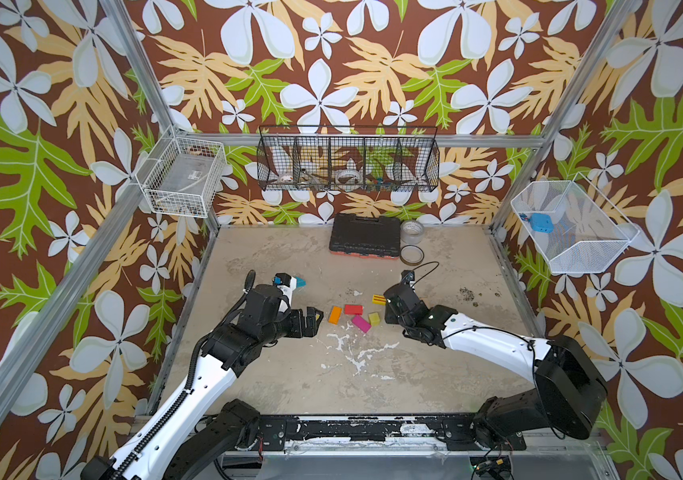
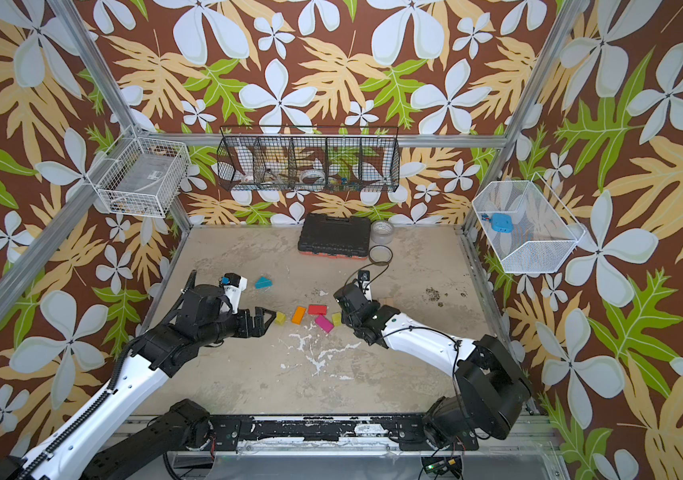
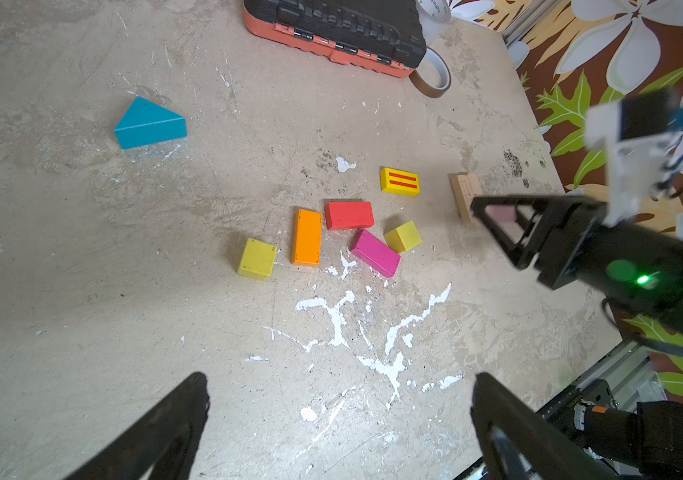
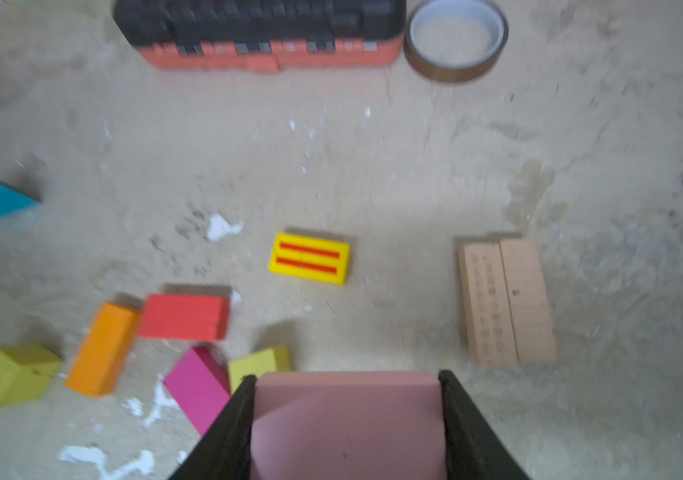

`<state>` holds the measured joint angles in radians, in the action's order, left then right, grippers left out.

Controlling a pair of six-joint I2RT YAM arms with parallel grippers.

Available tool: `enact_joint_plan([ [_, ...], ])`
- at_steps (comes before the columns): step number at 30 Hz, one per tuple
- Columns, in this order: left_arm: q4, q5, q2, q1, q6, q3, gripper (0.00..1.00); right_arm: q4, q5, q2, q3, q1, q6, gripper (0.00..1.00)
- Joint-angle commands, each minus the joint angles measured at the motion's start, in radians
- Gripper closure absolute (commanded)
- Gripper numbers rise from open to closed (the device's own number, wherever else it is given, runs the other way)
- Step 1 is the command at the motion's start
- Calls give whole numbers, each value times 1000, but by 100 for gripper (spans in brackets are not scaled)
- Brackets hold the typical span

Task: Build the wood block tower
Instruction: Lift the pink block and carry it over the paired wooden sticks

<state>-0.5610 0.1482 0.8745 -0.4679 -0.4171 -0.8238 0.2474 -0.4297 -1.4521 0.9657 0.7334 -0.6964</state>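
**Desk report: right tool clamped on pink brick, left tool wide open**

The right tool gripped the pink brick between its two fingers, over the 3 o'clock side of the loose blocks. The right wrist view was blurred, but the brick was clear of the desk. The left tool stood fully open and empty at 9 o'clock of the same blocks.

Taking 12 o'clock as the far wall in both top views, the coloured pieces lay flat at mid-desk, none stacked on another. The orange brick had the red brick close at its 2 o'clock. The magenta brick lay at 5 o'clock of the red brick. A yellow cube sat at 9 o'clock of the orange brick, and a second yellow cube sat just beside the magenta brick at its 2 o'clock. The striped-yellow brick lay apart at 2 o'clock of the red brick. The two plain planks lay side by side, touching, farther out at 3 o'clock. The teal wedge lay alone at 10 o'clock, well apart. A black case sat at the desk's 12 o'clock edge
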Motion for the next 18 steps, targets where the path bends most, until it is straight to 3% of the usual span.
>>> enact_joint_plan([
  [1, 15, 20, 7, -2, 2, 2, 0, 57, -14, 12, 98, -12, 104, 72],
  [6, 15, 21, 22, -2, 2, 2, 0, 130, 67, -14, 252, -112, 208, 76],
  [11, 17, 31, 47, -2, 5, 2, 0, -29, 180, 27, 73, -236, 253, 77],
  [15, 22, 38, 59, -2, 8, 2, 0, -37, 330, 25, 20, -352, 256, 86],
  [18, 19, 31, 74, -2, 7, 2, 0, -56, 288, 40, -56, -355, 228, 86],
])
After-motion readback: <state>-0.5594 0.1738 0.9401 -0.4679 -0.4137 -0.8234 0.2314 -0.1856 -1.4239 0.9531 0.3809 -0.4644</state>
